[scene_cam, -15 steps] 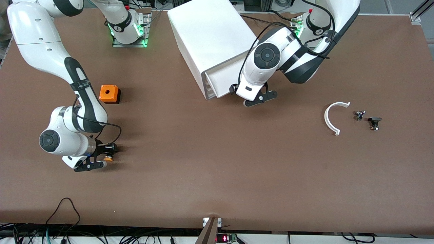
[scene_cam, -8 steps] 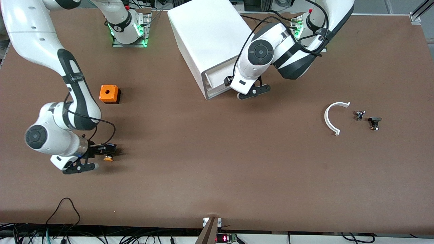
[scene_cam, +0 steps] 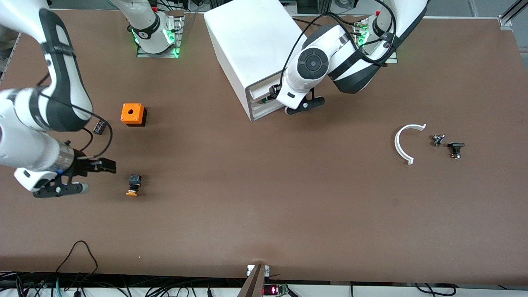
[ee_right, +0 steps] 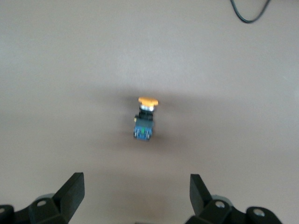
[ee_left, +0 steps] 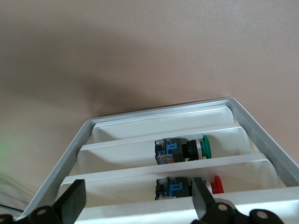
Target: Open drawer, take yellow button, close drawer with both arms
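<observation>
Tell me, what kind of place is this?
Probably a robotics lab: two white robot arms bolted along a brown table, loose cables at its edge, and an orange button set beside a drawer cabinet.

Button released; drawer open.

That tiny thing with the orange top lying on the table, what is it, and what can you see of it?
It is a small push-button with a flat orange mushroom cap, a thin silvery collar and a black-and-blue body that looks like plastic. It lies on its side on the bare brown table, cap toward the front camera, nearer to that camera than the orange cube. Nothing holds it: the right gripper is open and apart from it.
</observation>
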Motion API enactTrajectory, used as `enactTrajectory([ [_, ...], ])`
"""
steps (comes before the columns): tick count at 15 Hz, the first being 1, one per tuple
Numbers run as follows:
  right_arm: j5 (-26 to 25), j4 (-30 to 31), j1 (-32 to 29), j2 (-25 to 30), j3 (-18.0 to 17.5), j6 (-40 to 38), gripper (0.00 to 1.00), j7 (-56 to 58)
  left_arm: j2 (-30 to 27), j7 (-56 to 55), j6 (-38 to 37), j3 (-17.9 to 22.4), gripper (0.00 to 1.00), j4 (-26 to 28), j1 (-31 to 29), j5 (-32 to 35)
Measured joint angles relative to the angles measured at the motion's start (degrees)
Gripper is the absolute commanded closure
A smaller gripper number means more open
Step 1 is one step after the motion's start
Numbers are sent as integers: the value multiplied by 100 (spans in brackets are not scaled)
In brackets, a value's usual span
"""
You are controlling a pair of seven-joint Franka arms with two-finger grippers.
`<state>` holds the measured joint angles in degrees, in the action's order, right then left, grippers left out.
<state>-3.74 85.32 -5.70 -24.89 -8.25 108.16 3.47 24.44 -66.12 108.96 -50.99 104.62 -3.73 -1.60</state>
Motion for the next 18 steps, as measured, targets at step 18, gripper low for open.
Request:
enactTrajectory([
  [18,264,11,-5,2127,39,-2166,0,-1084,43,10,-143,-67,0,43,93,-24],
])
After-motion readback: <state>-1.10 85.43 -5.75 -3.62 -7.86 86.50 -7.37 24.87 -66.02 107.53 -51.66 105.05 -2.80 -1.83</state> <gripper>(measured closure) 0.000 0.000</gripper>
